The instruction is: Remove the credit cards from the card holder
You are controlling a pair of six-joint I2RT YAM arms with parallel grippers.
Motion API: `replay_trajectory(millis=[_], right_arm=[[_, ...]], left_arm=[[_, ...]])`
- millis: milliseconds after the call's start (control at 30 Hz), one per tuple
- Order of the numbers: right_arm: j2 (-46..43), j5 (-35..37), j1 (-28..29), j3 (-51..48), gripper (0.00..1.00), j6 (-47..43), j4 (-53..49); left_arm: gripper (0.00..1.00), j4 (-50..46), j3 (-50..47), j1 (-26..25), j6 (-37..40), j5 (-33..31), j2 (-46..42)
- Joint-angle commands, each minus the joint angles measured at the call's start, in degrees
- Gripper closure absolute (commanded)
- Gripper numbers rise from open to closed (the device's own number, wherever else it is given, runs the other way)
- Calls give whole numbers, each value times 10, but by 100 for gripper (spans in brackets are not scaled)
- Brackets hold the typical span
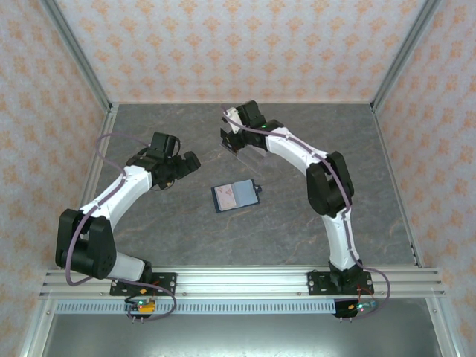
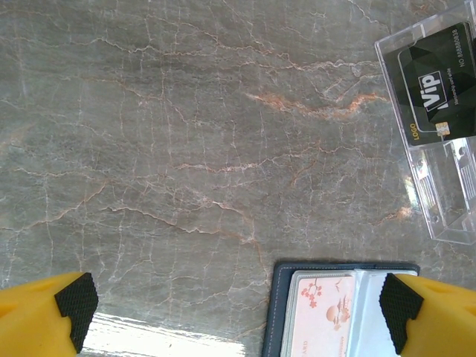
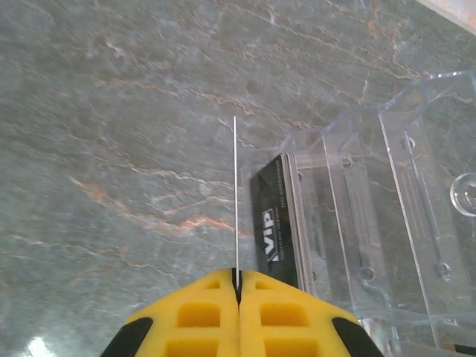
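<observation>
Near one card holder (image 1: 236, 196), left pincer (image 2: 238, 303) agape; right pincer (image 3: 238, 286) tight on one card (image 3: 235, 193).

The flat stone-look tabletop (image 2: 149, 149) is grey-green, veined in white with orange-pink streaks. The wallpapered walls (image 1: 238, 44) are pale peach with a repeating orange floral motif. The small book-style card holder (image 2: 277, 312) is navy blue outside and pale grey-blue inside, and the rectangular plastic card (image 2: 320, 320) in its pocket is whitish pink with pink blossoms. The clear acrylic box (image 2: 446, 208) is colourless; the black rectangular card (image 2: 439, 82) in it bears white "VIP" lettering and small gold print. The left gripper (image 2: 238, 305) has yellow fingers (image 2: 30, 320) with black dimpled pads (image 2: 74, 301). The right gripper (image 3: 238, 286) is yellow too, and the thin plastic card (image 3: 236, 193) in it shows a pale edge. The left arm (image 1: 123, 190) and right arm (image 1: 297, 152) are white with black joints.
</observation>
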Motion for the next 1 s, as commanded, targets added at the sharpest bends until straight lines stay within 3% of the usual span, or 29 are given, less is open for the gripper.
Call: replay_trajectory(millis=[0, 733, 967], right_arm=[[18, 33, 0, 17, 100, -35, 33], [57, 50, 1, 10, 100, -82, 73], [61, 56, 1, 11, 94, -93, 69]], left_arm=[[0, -10, -5, 6, 4, -2, 10], [0, 12, -17, 6, -9, 37, 27], [0, 16, -16, 6, -10, 43, 30]])
